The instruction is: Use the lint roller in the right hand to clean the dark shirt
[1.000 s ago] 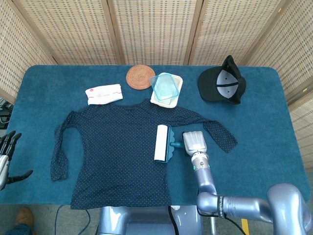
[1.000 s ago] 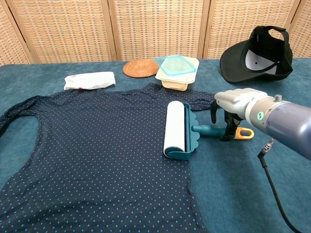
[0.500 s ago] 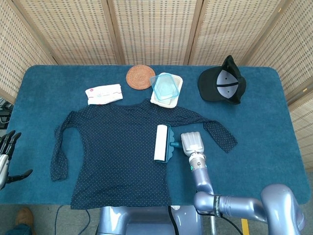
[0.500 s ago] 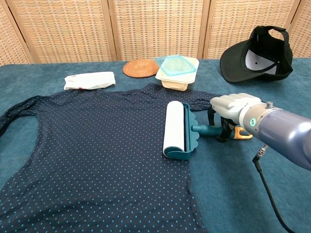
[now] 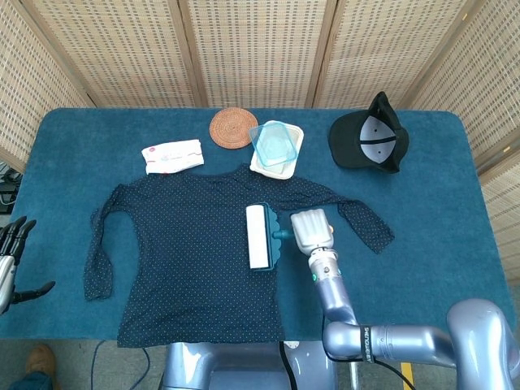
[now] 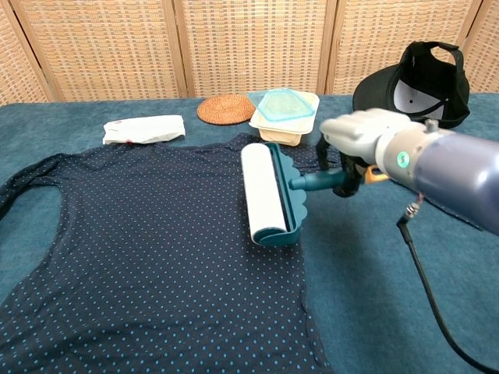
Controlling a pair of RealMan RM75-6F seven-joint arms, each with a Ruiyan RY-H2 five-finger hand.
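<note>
One dark navy dotted long-sleeved shirt (image 5: 195,252) lies flat on the blue table (image 5: 439,236). One teal-handled white lint roller (image 6: 265,193) is held above its right side, handle gripped by the right hand (image 6: 355,140). Left hand (image 5: 10,260), beyond the left sleeve, fingers spread, holds nothing.

Over the last second the right hand (image 5: 312,230) (image 6: 355,140), gripping the teal handle, carried the lint roller (image 5: 259,236) (image 6: 266,194) up and leftward over the dark shirt (image 5: 195,260) (image 6: 148,249). The white roll, which had lain near the shirt's right edge, moved further over the body of the shirt. In the chest view the hand rose and shifted left, and its arm came to cover the lower part of the black cap (image 6: 421,74).
</note>
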